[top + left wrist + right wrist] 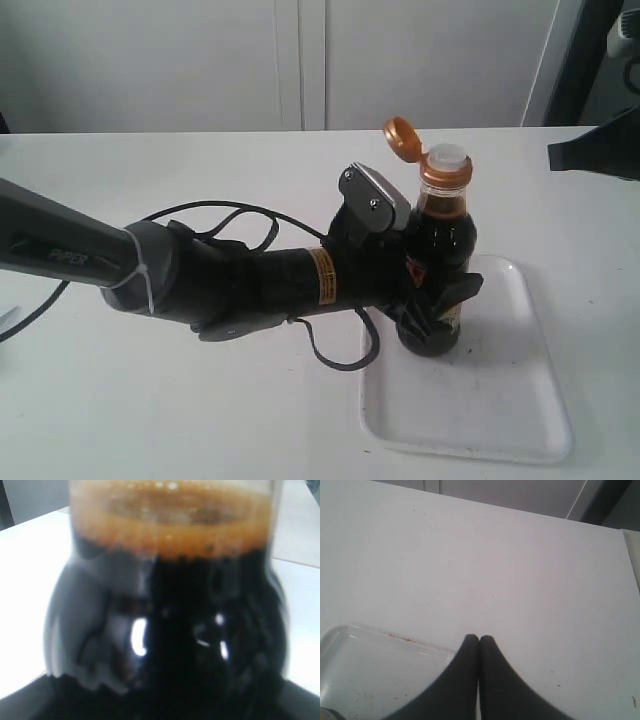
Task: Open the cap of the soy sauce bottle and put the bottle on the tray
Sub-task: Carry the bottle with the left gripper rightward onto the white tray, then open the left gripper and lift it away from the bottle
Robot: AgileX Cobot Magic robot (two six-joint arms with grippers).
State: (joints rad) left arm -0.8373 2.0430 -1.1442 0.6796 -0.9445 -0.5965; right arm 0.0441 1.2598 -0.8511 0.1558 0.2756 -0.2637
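Note:
The soy sauce bottle (441, 232) stands upright on the left part of the white tray (500, 400). Its copper-gold cap (402, 138) is flipped back on its hinge, baring the white spout (447, 157). My left gripper (436, 312) reaches in from the left and is shut on the bottle's lower body. In the left wrist view the bottle (170, 630) fills the picture, dark liquid under a foamy line, and hides the fingers. My right gripper (479, 639) is shut and empty, hovering over bare table beside a tray (365, 665) corner; in the exterior view this right gripper (558, 153) shows at the right edge.
The white table (150, 400) runs all round the tray. The left arm and its black cables (230, 215) lie across the table's middle. White cabinet doors (300, 60) stand behind the far edge.

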